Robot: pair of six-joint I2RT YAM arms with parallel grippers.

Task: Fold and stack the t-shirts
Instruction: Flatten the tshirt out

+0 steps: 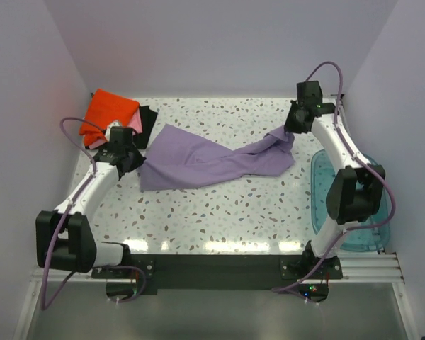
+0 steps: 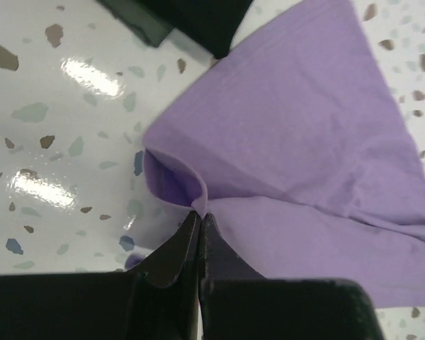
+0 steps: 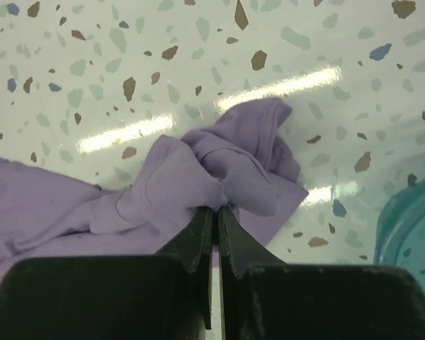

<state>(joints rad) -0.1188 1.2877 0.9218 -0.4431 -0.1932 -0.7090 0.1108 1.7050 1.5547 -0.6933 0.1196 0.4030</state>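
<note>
Left claw [image 2: 200, 214] and right claw [image 3: 216, 207] each clamp an edge of lavender shirt [image 1: 198, 163]; orange shirt [image 1: 110, 108] nearby

Speckled white table [image 1: 219, 212], lavender t-shirt [image 1: 198, 164] across ctr, folded orange/pink/black stack [image 1: 110, 110] far-left, teal bin [image 1: 374, 237] rt edge.

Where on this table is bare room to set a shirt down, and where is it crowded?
Bare: the table strip between the lavender shirt and the near edge, and the far middle behind it. Crowded: far-left corner, folded shirts; right edge, teal bin.
</note>
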